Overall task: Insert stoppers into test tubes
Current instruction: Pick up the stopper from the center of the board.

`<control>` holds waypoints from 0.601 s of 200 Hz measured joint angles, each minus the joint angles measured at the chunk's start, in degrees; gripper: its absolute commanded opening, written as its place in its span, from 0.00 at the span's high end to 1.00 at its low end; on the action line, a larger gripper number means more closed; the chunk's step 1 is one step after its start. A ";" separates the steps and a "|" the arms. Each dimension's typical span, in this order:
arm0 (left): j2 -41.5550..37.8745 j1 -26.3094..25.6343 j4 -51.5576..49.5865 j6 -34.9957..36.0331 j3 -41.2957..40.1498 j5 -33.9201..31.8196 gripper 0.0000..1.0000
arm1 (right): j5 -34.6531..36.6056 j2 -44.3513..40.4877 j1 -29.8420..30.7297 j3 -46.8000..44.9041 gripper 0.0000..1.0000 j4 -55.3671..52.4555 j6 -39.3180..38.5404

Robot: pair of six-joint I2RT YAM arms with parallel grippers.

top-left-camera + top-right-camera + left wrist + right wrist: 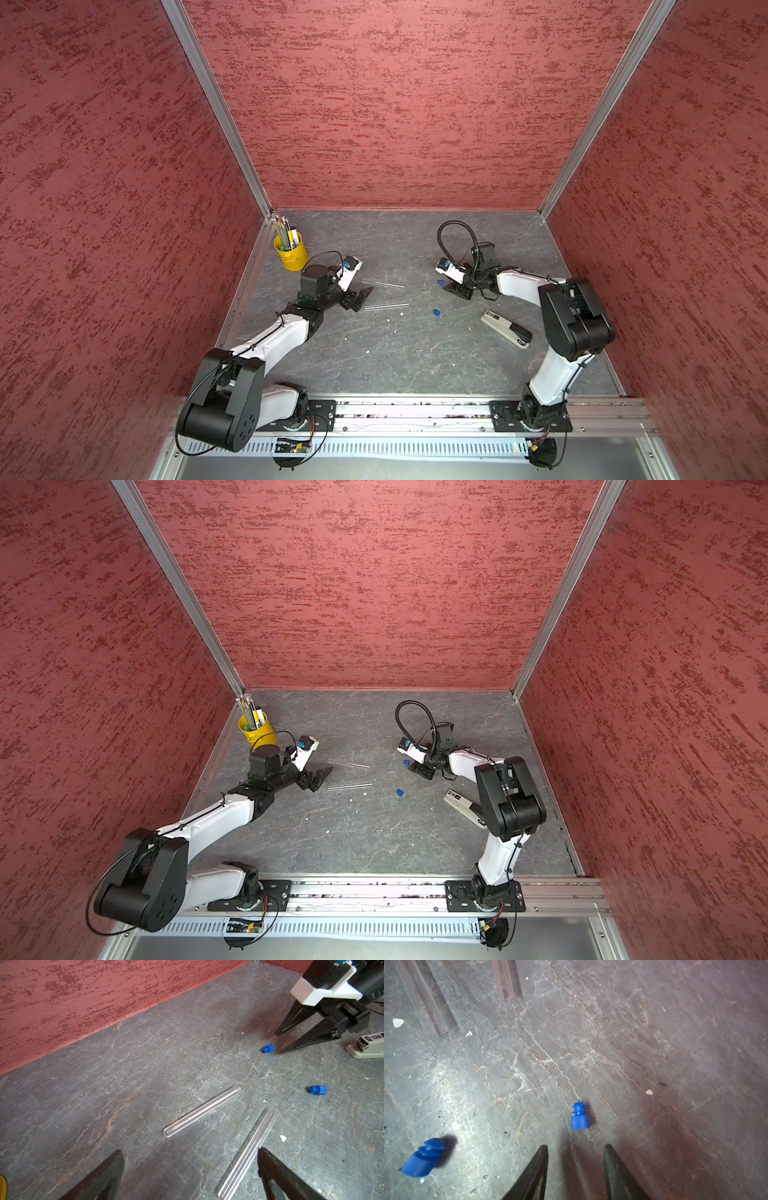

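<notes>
Two clear test tubes (382, 284) (386, 306) lie flat on the grey tabletop, seen in both top views (348, 763) (350, 787). My left gripper (365, 300) is wide open at their left ends. In the left wrist view one tube (249, 1153) lies just inside one of its fingers; the other tube (202, 1111) lies further ahead. Two blue stoppers (439, 283) (436, 312) lie to the right of the tubes. My right gripper (576, 1145) is open with nothing between its fingers, just short of one stopper (580, 1116). The other stopper (422, 1157) lies off to the side.
A yellow cup (291, 253) of pens stands in the back left corner. A stapler (506, 328) lies near the right arm. White specks dot the tabletop. Red walls enclose three sides and a metal rail (415, 415) runs along the front.
</notes>
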 measured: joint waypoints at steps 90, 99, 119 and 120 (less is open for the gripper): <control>0.31 -0.35 -0.33 0.76 0.02 -0.07 0.01 | 1.05 3.72 0.37 3.76 0.59 -2.43 -1.11; 0.31 -0.37 -0.37 0.87 0.02 -0.07 0.00 | 1.09 3.78 0.37 3.96 0.60 -2.89 -1.27; 0.31 -0.39 -0.44 0.94 0.02 -0.09 0.00 | 1.14 4.24 0.39 4.63 0.60 -3.58 -1.46; 0.31 -0.39 -0.42 0.94 0.02 -0.09 0.00 | 1.14 4.26 0.42 4.66 0.60 -3.61 -1.46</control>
